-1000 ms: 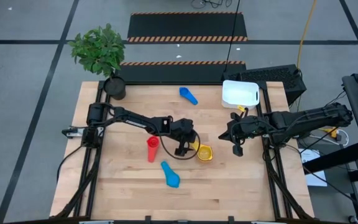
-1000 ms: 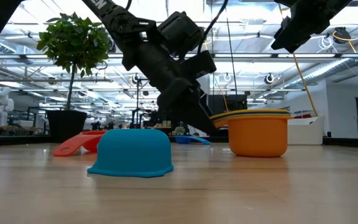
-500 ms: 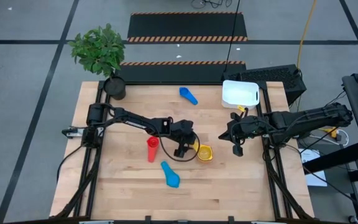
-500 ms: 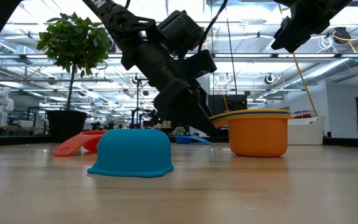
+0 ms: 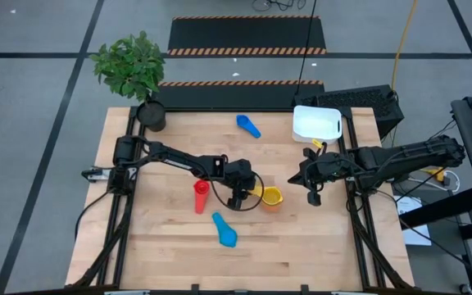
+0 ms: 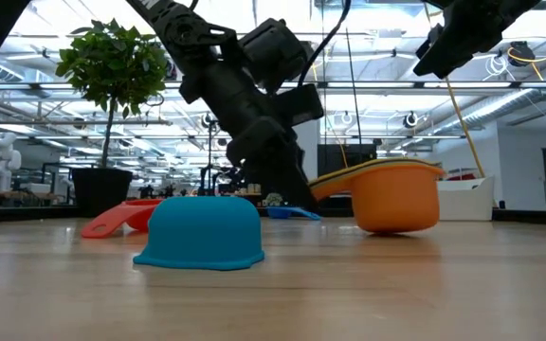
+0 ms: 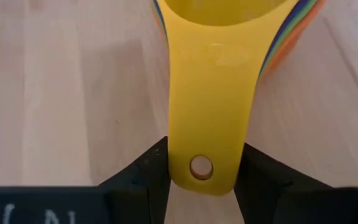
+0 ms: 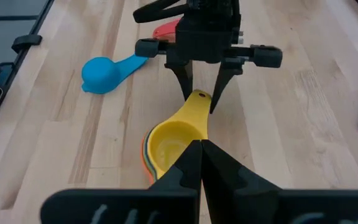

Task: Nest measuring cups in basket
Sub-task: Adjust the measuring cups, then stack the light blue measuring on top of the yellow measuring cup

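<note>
A stack of nested measuring cups (image 5: 271,197), yellow inside and orange outside, sits mid-table with its handles pointing toward the table's left. My left gripper (image 5: 247,195) is shut on those handles. A red cup (image 5: 201,197), mouth up, and a light blue cup (image 5: 225,231), mouth down, lie on the wood to the stack's left and near-left. A mid blue cup (image 5: 249,126) lies near the far edge. The white basket (image 5: 316,123) stands at the far right. My right gripper (image 5: 314,197) hangs shut above the table, right of the stack. My left gripper pinches the yellow handle (image 7: 201,163) by its two long edges, close to the free end with the hole, one finger (image 7: 146,174) on each side. The fingers come slanting down from the table's left, in line with the handle. The stack (image 6: 394,197) is tilted, its handle end lower; whether its base touches the wood I cannot tell.
A potted plant (image 5: 138,78) stands at the far left corner. Bare wood lies along the near edge and between the stack and the basket. A dark box (image 5: 367,102) sits behind the basket, off the table's far right.
My left gripper has shut on the stack's handles. The stack, which stood level on the table, has tipped: its handle end has dipped and its side away from the gripper has risen.
</note>
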Available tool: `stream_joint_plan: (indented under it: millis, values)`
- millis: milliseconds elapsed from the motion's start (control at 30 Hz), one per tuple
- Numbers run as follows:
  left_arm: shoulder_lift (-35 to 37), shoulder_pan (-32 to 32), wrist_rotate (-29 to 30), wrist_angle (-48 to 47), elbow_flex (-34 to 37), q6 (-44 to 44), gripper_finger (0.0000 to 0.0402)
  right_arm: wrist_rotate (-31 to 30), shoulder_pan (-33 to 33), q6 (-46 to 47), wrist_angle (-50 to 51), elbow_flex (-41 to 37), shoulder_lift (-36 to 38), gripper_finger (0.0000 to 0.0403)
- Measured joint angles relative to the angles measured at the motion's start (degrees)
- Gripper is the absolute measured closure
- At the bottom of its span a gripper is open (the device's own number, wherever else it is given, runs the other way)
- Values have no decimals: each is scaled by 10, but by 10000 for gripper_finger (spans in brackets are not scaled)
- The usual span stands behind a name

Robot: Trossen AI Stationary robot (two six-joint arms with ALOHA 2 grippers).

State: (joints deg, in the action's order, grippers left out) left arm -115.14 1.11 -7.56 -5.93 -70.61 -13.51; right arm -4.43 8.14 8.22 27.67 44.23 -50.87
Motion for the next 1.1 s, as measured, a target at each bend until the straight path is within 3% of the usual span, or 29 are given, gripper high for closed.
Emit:
stream_joint_plan:
  millis: [300, 400, 833, 1100]
  values:
    - [13, -26, 4, -35, 0, 95, 252, 0, 0, -21, -47, 0, 0, 403]
    - [13, -49, 34, -33, 0, 116, 245, 1, 0, -20, -57, 0, 0, 403]
    - [22, -129, 65, -42, 0, 222, 116, 2, 2, 0, -65, 0, 0, 403]
    - [51, -168, 165, -169, 1, 305, 90, 2, 2, -1, -98, 0, -1, 403]
